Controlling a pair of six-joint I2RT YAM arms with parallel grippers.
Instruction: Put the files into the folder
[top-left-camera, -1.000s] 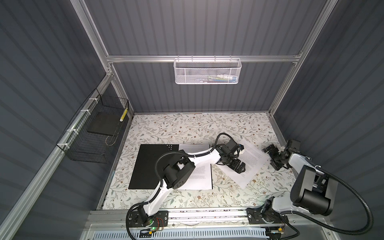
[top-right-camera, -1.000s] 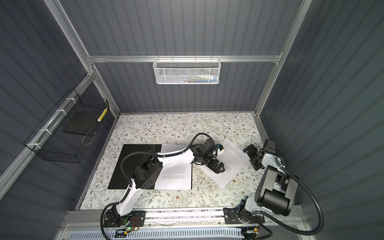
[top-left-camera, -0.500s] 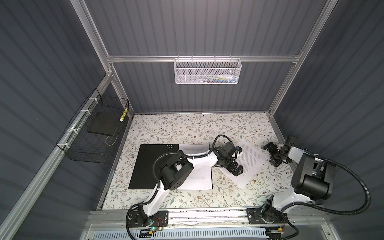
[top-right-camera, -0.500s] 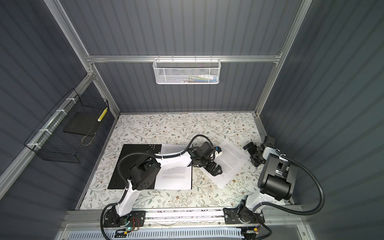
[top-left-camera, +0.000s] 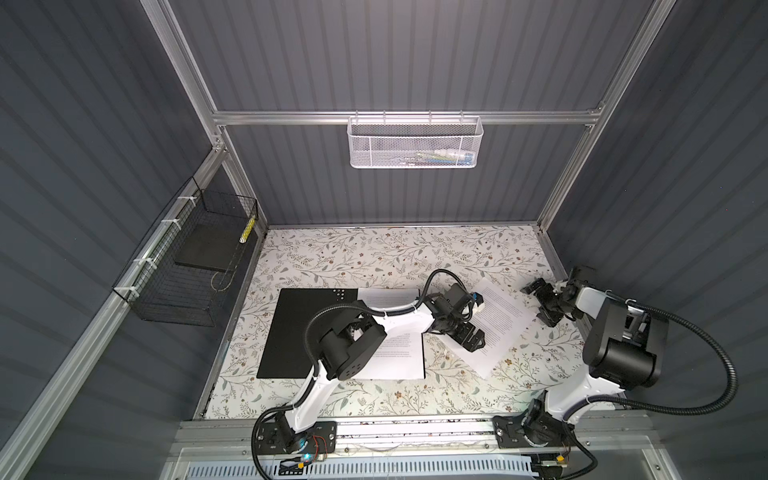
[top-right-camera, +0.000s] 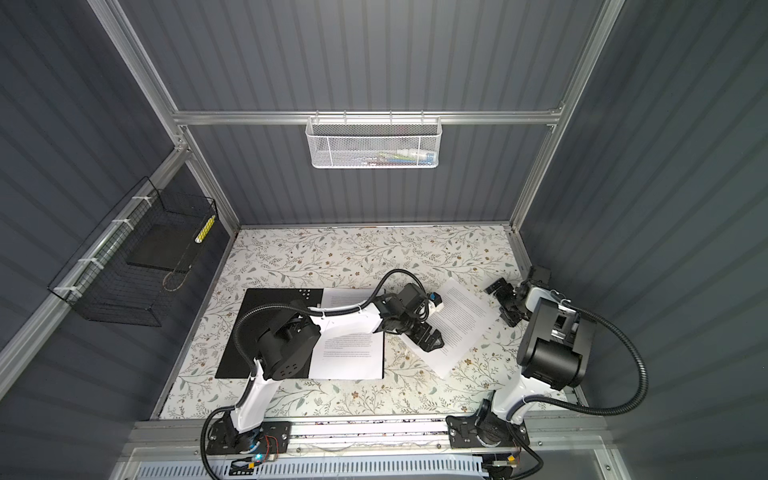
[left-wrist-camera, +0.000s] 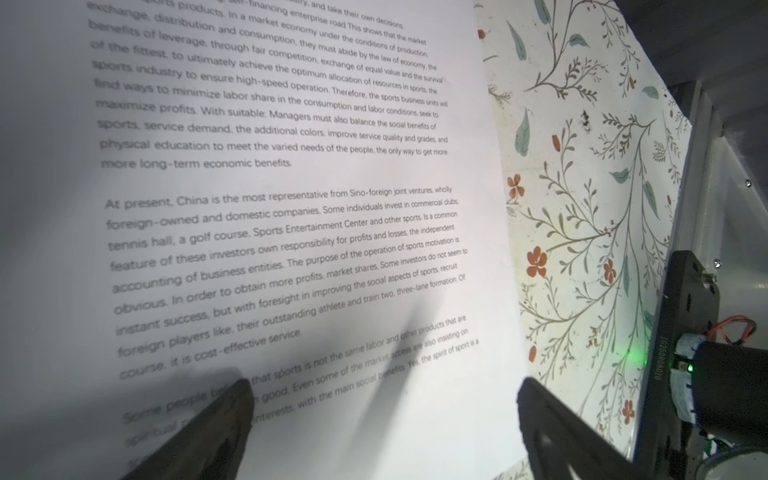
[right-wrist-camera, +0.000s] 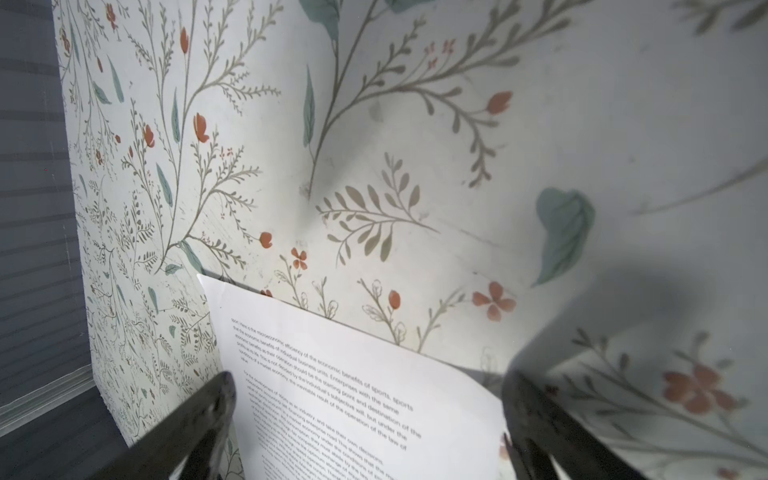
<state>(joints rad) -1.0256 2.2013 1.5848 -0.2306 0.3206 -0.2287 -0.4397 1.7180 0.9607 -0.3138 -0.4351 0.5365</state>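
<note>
The folder (top-left-camera: 307, 332) (top-right-camera: 270, 332) lies open on the left of the table, black inside, with small dots at its far corner. White printed files (top-left-camera: 399, 361) (top-right-camera: 353, 357) lie on its right half, partly under my left arm. One more sheet (top-left-camera: 503, 324) (top-right-camera: 465, 320) lies askew on the floral cloth to the right. My left gripper (top-left-camera: 473, 338) (top-right-camera: 432, 340) (left-wrist-camera: 384, 390) hovers open over that sheet's (left-wrist-camera: 291, 166) near-left part. My right gripper (top-left-camera: 544, 303) (top-right-camera: 505, 303) (right-wrist-camera: 368, 386) stands open at the sheet's (right-wrist-camera: 353, 395) right edge, holding nothing.
A black wire basket (top-left-camera: 187, 266) with a dark slab hangs on the left wall. A white mesh basket (top-left-camera: 415, 143) hangs on the back wall. The floral tabletop (top-left-camera: 374, 253) ends at grey walls on three sides and a metal rail (top-left-camera: 415, 428) at the front.
My left gripper has shifted slightly toward the front over the loose sheet. My right arm has swung its elbow toward the back while its gripper edged the same way. Both stayed open.
</note>
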